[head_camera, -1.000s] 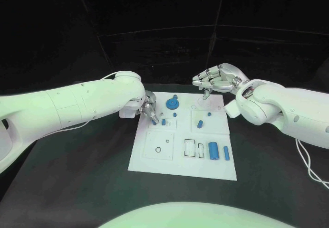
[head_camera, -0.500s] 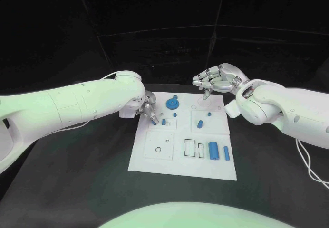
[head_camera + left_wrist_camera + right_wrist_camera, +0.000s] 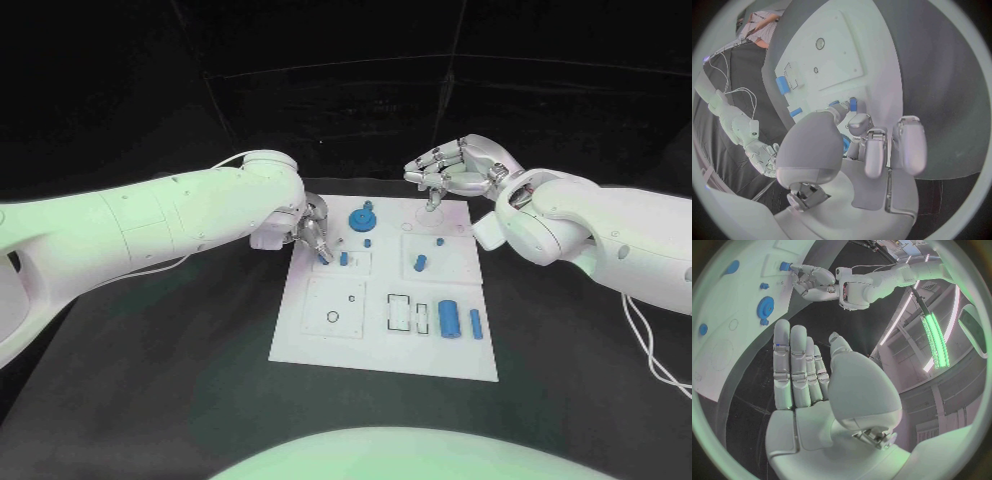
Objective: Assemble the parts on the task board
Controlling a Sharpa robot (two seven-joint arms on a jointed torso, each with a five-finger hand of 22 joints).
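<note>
The left hand (image 3: 310, 232) is down at the task board's (image 3: 329, 345) left edge, near the far left corner, with its fingers curled inward over a small blue peg (image 3: 343, 257) that sits in a square outline there. In the left wrist view the fingertips (image 3: 859, 122) close around that blue piece (image 3: 852, 104), thumb on one side and fingers on the other, so the hand grips it against the white plate. The right hand (image 3: 459, 167) hangs above the board's far edge, toward the far right corner, fingers straight and side by side with the thumb apart, holding nothing; in the right wrist view its palm (image 3: 811, 385) is bare. On the board, a round blue gear (image 3: 362, 217) lies near the far edge, with a tiny blue pin (image 3: 369, 241) just beside it toward the centre. A short blue cylinder (image 3: 421, 263) lies right of the centre. A larger blue cylinder (image 3: 450, 318) and a thin blue bar (image 3: 476, 322) lie side by side near the right edge, next to two rectangular slots (image 3: 408, 313).
</note>
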